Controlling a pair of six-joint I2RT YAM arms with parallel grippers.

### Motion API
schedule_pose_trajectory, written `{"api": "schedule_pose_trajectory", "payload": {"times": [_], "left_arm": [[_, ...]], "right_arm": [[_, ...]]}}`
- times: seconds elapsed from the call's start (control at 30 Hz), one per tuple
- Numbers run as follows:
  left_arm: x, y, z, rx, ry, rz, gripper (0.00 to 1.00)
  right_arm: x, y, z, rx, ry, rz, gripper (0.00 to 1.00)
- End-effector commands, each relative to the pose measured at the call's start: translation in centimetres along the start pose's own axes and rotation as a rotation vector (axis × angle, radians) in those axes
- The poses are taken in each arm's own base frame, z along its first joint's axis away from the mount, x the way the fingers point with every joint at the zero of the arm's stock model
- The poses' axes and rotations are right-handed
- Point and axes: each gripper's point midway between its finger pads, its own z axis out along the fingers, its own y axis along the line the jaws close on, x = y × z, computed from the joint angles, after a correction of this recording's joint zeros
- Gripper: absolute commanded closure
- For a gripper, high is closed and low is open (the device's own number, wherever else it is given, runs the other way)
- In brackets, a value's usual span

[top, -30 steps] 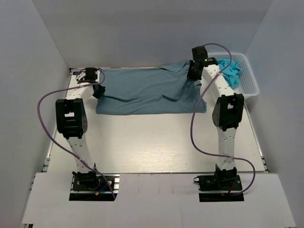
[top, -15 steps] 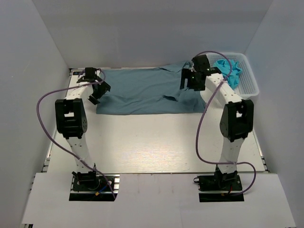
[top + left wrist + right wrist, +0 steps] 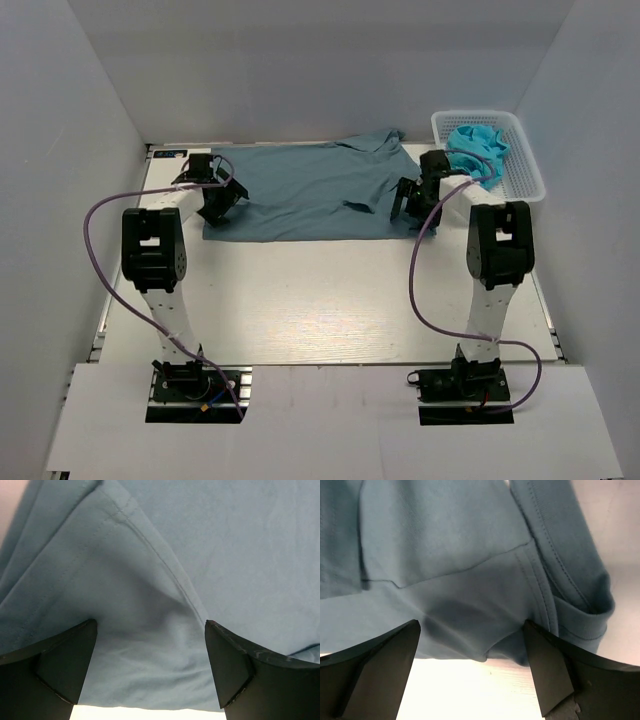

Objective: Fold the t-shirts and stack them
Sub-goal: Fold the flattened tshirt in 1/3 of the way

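A slate-blue t-shirt (image 3: 305, 190) lies folded into a wide band across the far part of the white table (image 3: 320, 300). My left gripper (image 3: 226, 200) hovers open over the shirt's near-left corner. In the left wrist view its jaws (image 3: 150, 625) stand wide apart above a hemmed fold of the cloth (image 3: 150, 580), holding nothing. My right gripper (image 3: 408, 210) hovers open over the near-right corner. From the right wrist its jaws (image 3: 471, 625) straddle the shirt's near edge (image 3: 470, 605) and a sleeve hem (image 3: 580, 605), with bare table below.
A white plastic basket (image 3: 535, 185) stands at the back right with a bunched bright-blue cloth (image 3: 478, 145) inside. Grey walls close in the left, right and back sides. Purple cables loop beside both arms.
Both grippers opened and let go of the shirt. The right one drew back from the far edge to the near-right corner; the left shifted slightly right. The shirt now lies flatter.
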Motion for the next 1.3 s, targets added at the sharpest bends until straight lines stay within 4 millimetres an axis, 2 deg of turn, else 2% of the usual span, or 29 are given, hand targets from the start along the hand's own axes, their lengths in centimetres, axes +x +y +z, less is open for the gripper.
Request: {"api": "schedule_pose_trajectory", "payload": {"times": [0.0, 0.03, 0.1, 0.13, 0.2, 0.27, 0.3, 0.33, 0.37, 0.4, 0.43, 0.5, 0.53, 0.57, 0.6, 0.63, 0.67, 0.7, 0.73, 0.77, 0.83, 0.87, 0.93, 0.97, 1.03, 1.07, 1.13, 1.27], "left_arm": [[2.7, 6.6, 0.4, -0.209, 0.054, -0.011, 0.0], [2.9, 6.9, -0.1, -0.209, 0.055, -0.002, 0.0], [3.9, 7.8, -0.8, -0.236, 0.084, 0.006, 0.0], [4.8, 9.0, -1.2, -0.267, 0.102, 0.017, 0.0], [5.6, 9.9, -2.7, -0.287, 0.112, 0.028, 0.0], [7.8, 12.3, -4.1, -0.348, 0.153, 0.029, 0.0], [7.8, 12.1, -5.4, -0.333, 0.138, 0.03, 0.0], [9.3, 13.4, -6.1, -0.358, 0.156, 0.039, 0.0], [10.0, 14.0, -7.0, -0.369, 0.163, 0.024, 0.0], [11.7, 15.5, -8.1, -0.404, 0.196, 0.014, 0.0], [11.6, 15.0, -9.7, -0.376, 0.161, 0.028, 0.0], [13.0, 15.9, -11.7, -0.383, 0.176, 0.008, 0.0], [13.1, 15.8, -12.6, -0.374, 0.164, -0.003, 0.0], [12.1, 14.9, -14.1, -0.33, 0.101, -0.009, 0.0], [11.5, 14.9, -14.8, -0.33, 0.063, -0.005, 0.0], [11.1, 14.9, -15.5, -0.326, 0.035, -0.003, 0.0], [10.0, 14.0, -16.1, -0.299, -0.007, -0.003, 0.0], [8.8, 13.0, -17.2, -0.267, -0.056, 0.005, 0.0], [8.4, 12.5, -17.6, -0.259, -0.064, 0.005, 0.0], [7.2, 11.5, -18.4, -0.232, -0.106, 0.013, 0.0], [6.5, 11.3, -19.1, -0.243, -0.125, 0.014, 0.0], [5.5, 10.9, -19.6, -0.237, -0.152, 0.023, 0.0], [5.0, 10.7, -20.0, -0.24, -0.17, 0.023, 0.0], [4.6, 10.3, -20.2, -0.232, -0.179, 0.022, 0.0], [4.4, 10.1, -20.4, -0.226, -0.185, 0.031, 0.0], [4.2, 9.9, -20.3, -0.22, -0.191, 0.03, 0.0], [4.3, 10.0, -20.1, -0.226, -0.185, 0.031, 0.0], [4.0, 10.2, -20.3, -0.249, -0.19, 0.041, 0.0]], "right_arm": [[3.1, -1.9, 0.8, -0.008, 0.07, 0.08, 0.1], [5.3, -2.2, 0.9, -0.026, 0.113, 0.091, 0.1], [6.2, -2.4, 0.3, -0.033, 0.115, 0.096, 0.1], [8.5, -3.0, 0.1, -0.022, 0.152, 0.085, 0.1], [9.2, -2.7, -1.5, -0.038, 0.136, 0.082, 0.1], [13.9, -3.9, -1.7, -0.025, 0.214, 0.108, 0.1], [13.7, -3.7, -3.3, -0.038, 0.167, 0.106, 0.1], [16.2, -4.3, -3.5, -0.019, 0.209, 0.131, 0.1], [18.7, -5.1, -3.7, -0.001, 0.254, 0.149, 0.1], [19.8, -5.3, -5.3, -0.002, 0.236, 0.158, 0.1], [20.5, -5.5, -5.9, 0.002, 0.24, 0.164, 0.1], [22.0, -5.8, -7.9, 0.011, 0.23, 0.157, 0.1], [21.5, -5.4, -8.8, -0.014, 0.201, 0.125, 0.1], [20.9, -5.0, -9.5, -0.026, 0.181, 0.094, 0.1], [20.5, -4.7, -10.7, -0.025, 0.18, 0.08, 0.1], [19.5, -3.9, -11.8, -0.054, 0.133, 0.044, 0.1], [18.1, -3.1, -12.8, -0.078, 0.097, -0.026, 0.1], [16.7, -1.7, -13.9, -0.123, 0.064, -0.056, 0.1], [16.3, -1.1, -14.4, -0.144, 0.055, -0.077, 0.1], [14.8, 0.4, -15.5, -0.185, 0.012, -0.119, 0.1], [14.5, 2.6, -15.9, -0.285, 0.012, -0.149, 0.1], [14.9, 3.7, -15.8, -0.324, 0.022, -0.164, 0.1], [15.2, 4.2, -14.9, -0.333, 0.039, -0.166, 0.1], [16.4, 4.6, -14.1, -0.34, 0.08, -0.177, 0.1], [16.6, 5.3, -13.2, -0.368, 0.083, -0.191, 0.1], [17.4, 5.6, -12.3, -0.366, 0.119, -0.199, 0.1], [16.9, 6.7, -11.8, -0.399, 0.1, -0.205, 0.1], [17.2, 8.1, -9.6, -0.418, 0.132, -0.221, 0.1]]}}
